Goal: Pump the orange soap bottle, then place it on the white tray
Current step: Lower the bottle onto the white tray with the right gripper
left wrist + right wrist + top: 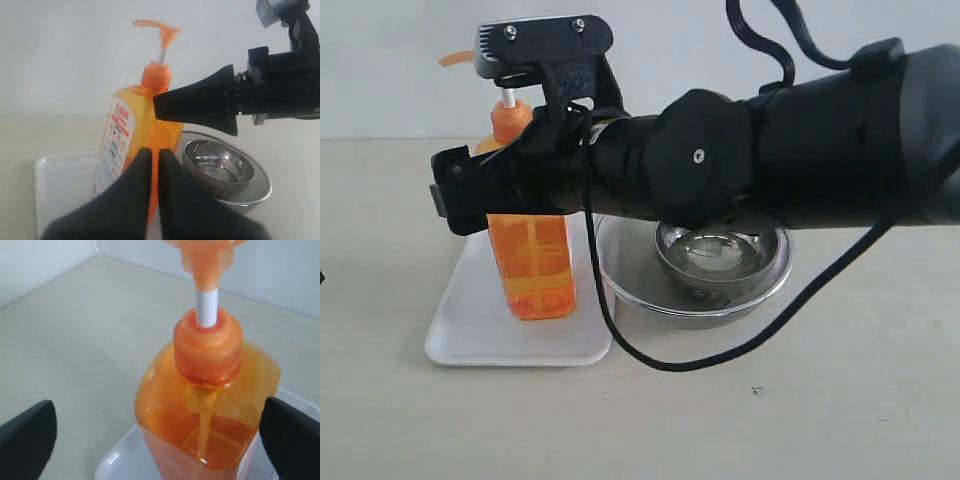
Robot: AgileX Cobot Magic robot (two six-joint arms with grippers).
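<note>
The orange soap bottle (535,270) stands upright on the white tray (480,330), its pump head raised on the white stem. My right gripper (455,195) reaches across from the right at the bottle's shoulder. In the right wrist view it (160,440) is open, its black fingers (27,437) wide apart on either side of the bottle (210,400), with a clear gap on one side. My left gripper (155,155) is shut on nothing, in front of the bottle (145,115) and the tray (60,185).
A steel bowl (720,255) sits in a wider shallow metal dish (620,270) just right of the tray, under the right arm. A black cable (620,335) hangs from that arm in a loop in front of the dish.
</note>
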